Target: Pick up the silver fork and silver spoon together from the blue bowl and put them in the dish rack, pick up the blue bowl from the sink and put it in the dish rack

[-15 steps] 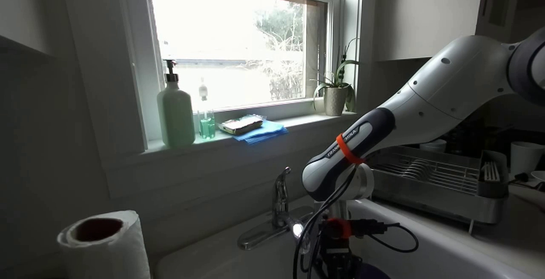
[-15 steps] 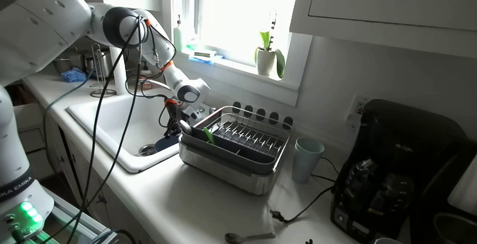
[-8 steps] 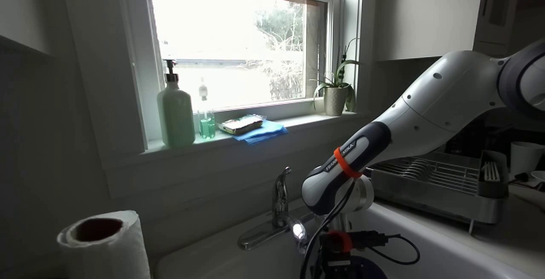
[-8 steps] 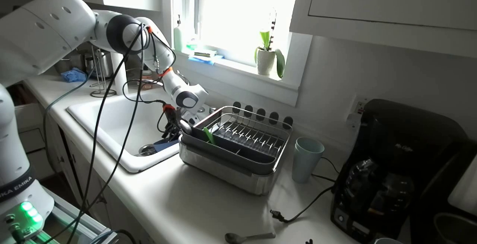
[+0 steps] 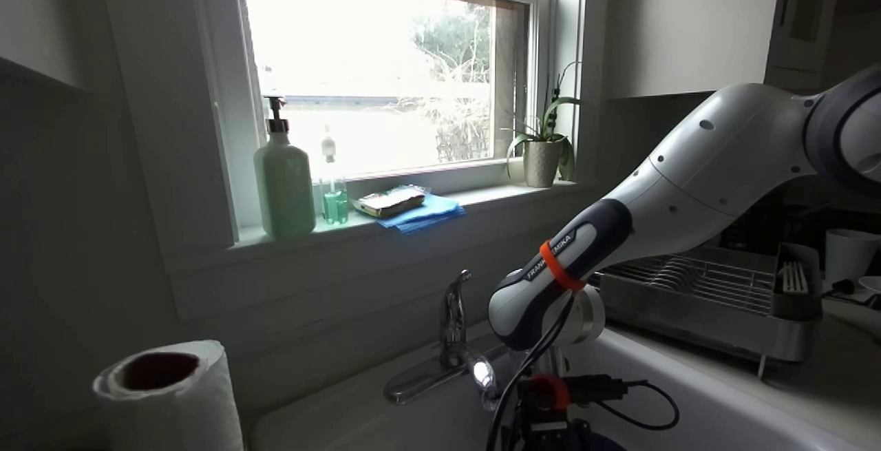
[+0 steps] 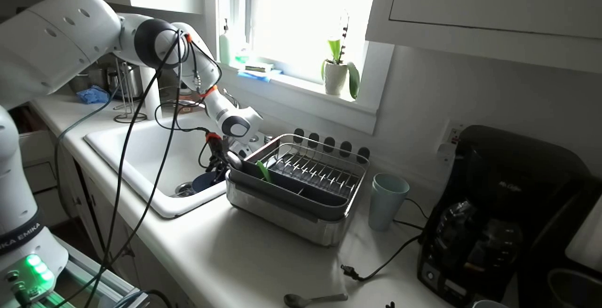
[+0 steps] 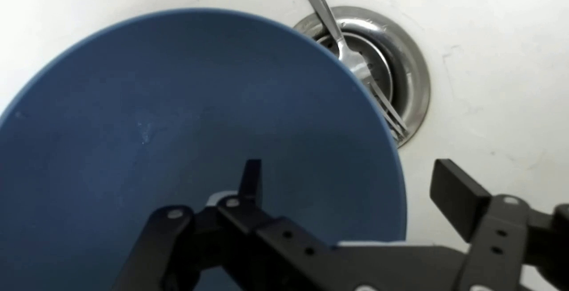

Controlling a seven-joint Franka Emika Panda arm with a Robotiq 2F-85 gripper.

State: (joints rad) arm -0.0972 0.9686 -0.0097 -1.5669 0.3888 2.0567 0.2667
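Note:
The blue bowl point(image 7: 186, 117) fills the left of the wrist view and also shows in an exterior view point(image 6: 203, 182) at the bottom of the white sink point(image 6: 146, 157). My gripper point(image 7: 346, 163) stands open; in the wrist view one finger is over the bowl's inside and the other beyond its rim. The silver fork point(image 7: 355, 62) lies outside the bowl, across the drain, partly covered by the rim. A second metal edge runs along its handle; I cannot tell whether that is the silver spoon. The dish rack point(image 6: 277, 217) stands on the counter beside the sink.
A chrome faucet point(image 5: 453, 330) rises behind the gripper. The rack's cutlery holder point(image 6: 301, 197) carries a green-handled item point(image 6: 264, 171) and a grey spoon point(image 6: 234, 160). Another spoon point(image 6: 315, 300) lies on the counter. Pale cups point(image 6: 386, 202) and a coffee maker point(image 6: 489, 214) stand to the rack's right.
The arm has come down a little into the sink, then stayed almost still. Half a second ago the bowl looked tilted; now it looks flatter and lower in the sink.

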